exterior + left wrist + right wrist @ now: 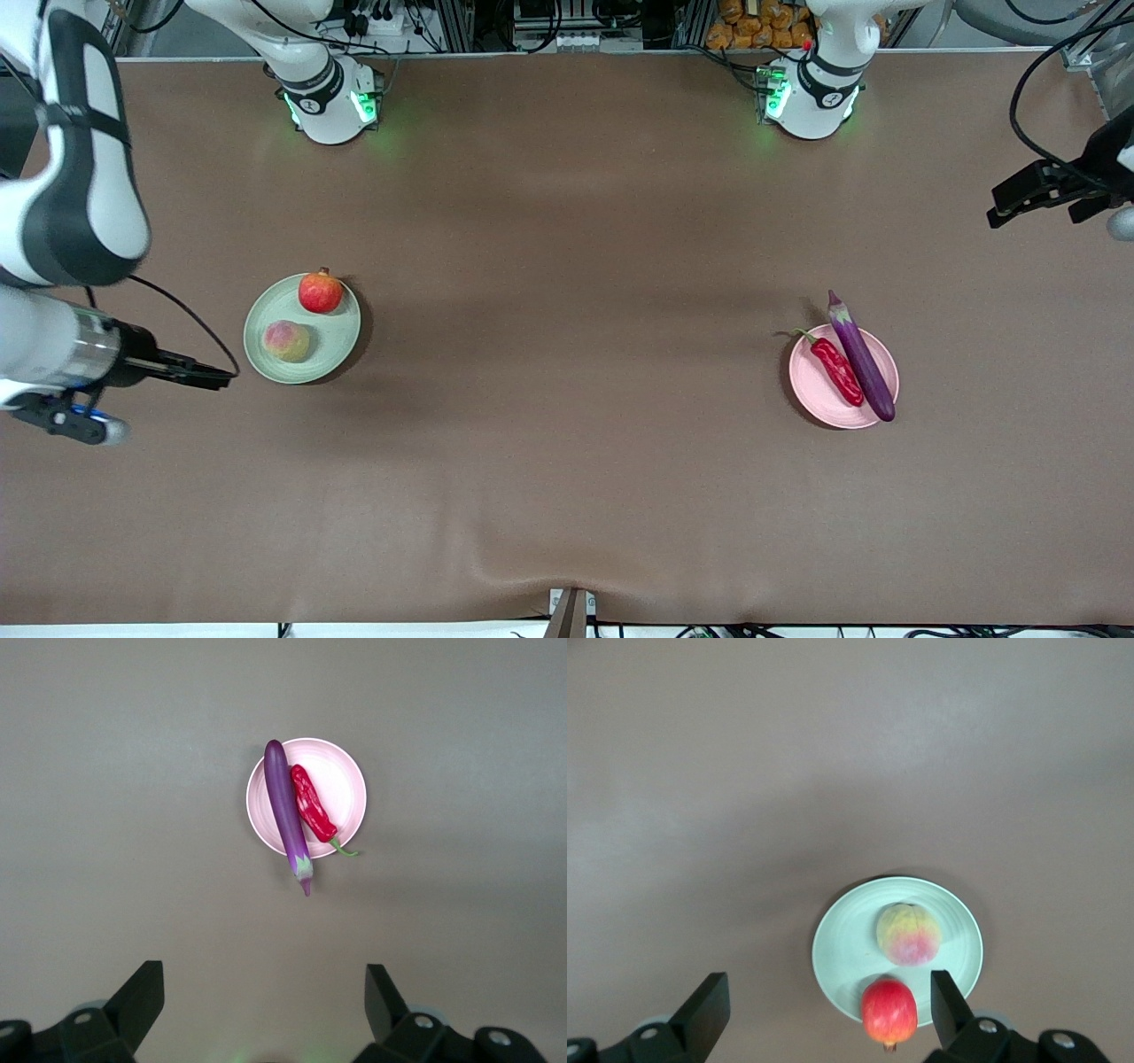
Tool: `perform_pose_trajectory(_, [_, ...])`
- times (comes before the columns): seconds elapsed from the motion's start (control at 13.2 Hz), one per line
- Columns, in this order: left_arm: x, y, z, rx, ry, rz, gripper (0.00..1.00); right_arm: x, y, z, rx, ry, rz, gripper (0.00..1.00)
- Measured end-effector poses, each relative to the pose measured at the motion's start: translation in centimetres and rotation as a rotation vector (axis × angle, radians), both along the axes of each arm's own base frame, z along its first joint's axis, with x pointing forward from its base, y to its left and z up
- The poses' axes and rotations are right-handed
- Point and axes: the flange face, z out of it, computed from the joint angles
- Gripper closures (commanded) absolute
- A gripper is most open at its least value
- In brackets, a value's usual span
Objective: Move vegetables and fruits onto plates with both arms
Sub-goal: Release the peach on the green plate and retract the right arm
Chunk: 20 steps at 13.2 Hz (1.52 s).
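Because the produce is sorted by kind, the pomegranate (320, 292) and peach (286, 341) sit on the green plate (341, 344), the eggplant (861, 359) and chili pepper (836, 367) on the pink plate (824, 403). The right gripper (208, 377) hangs beside the green plate and the left gripper (1010, 206) over the counter (567, 461) at its arm's end, both jaws wide and empty, suggesting the sorting is done.

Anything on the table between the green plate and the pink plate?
Nothing: in the front view only bare brown table runs from the green plate to the pink plate.

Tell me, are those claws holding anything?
Nothing. The left gripper and right gripper are both open and empty.
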Motion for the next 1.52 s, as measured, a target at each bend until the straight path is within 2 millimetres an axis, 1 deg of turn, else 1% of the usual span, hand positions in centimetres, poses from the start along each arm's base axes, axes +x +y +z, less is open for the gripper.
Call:
perform_pose_trajectory(0.08, [0.2,0.0,-0.2,0.0,0.002,-0.001,0.0,-0.3,0.5,2.0,-0.001,-0.005,0.012,0.0])
perform_pose_trajectory(0.23, [0.3,-0.3,-0.5,-0.001,0.008,-0.006,0.0,-1.6,2.9,5.6,-0.008,-0.008,0.053,0.0])
perform_pose_trajectory(0.3, [0.3,-0.8,-0.5,0.0,0.007,-0.012,0.0,-2.6,3.9,7.5,-0.013,-0.007,0.072,0.0])
perform_pose_trajectory(0.38, [0.2,-1.4,-0.4,0.0,0.005,-0.011,0.0,-3.9,4.5,9.8,-0.021,-0.012,0.083,0.0])
perform_pose_trajectory(0.61, [0.1,-2.5,-0.1,0.001,0.0,-0.018,0.0,-9.3,3.9,17.4,-0.047,-0.046,0.123,0.0])
perform_pose_trajectory(0.68, [0.0,-2.7,-0.1,0.002,0.0,-0.022,0.0,-11.0,3.5,19.1,-0.052,-0.062,0.16,0.0])
perform_pose_trajectory(0.76, [0.0,-3.0,-0.1,0.002,0.0,-0.027,0.0,-12.5,3.1,20.2,-0.058,-0.074,0.186,0.0])
perform_pose_trajectory(0.83, [0.0,-3.3,-0.1,0.004,0.0,-0.031,0.0,-13.8,2.3,20.6,-0.063,-0.079,0.216,0.0])
perform_pose_trajectory(0.91, [-0.1,-3.4,0.0,0.005,-0.002,-0.032,0.0,-14.7,1.4,20.6,-0.066,-0.077,0.252,0.0])
perform_pose_trajectory(1.06, [-0.3,-3.4,0.6,0.007,-0.013,-0.03,0.0,-15.7,-0.5,20.0,-0.065,-0.064,0.288,0.0])
perform_pose_trajectory(1.14, [-0.4,-3.4,1.1,0.007,-0.023,-0.03,0.0,-15.8,-0.9,19.4,-0.064,-0.056,0.294,0.0])
perform_pose_trajectory(1.29, [-0.8,-3.4,2.0,0.009,-0.029,-0.029,0.0,-15.5,-0.8,17.8,-0.065,-0.064,0.304,0.0])
perform_pose_trajectory(1.36, [-1.0,-3.1,2.4,0.013,-0.029,-0.025,0.0,-15.5,-0.6,17.3,-0.066,-0.07,0.311,0.0])
perform_pose_trajectory(1.52, [-1.2,-2.4,3.6,0.017,-0.036,-0.012,0.0,-15.6,-0.5,17.5,-0.067,-0.087,0.35,0.0])
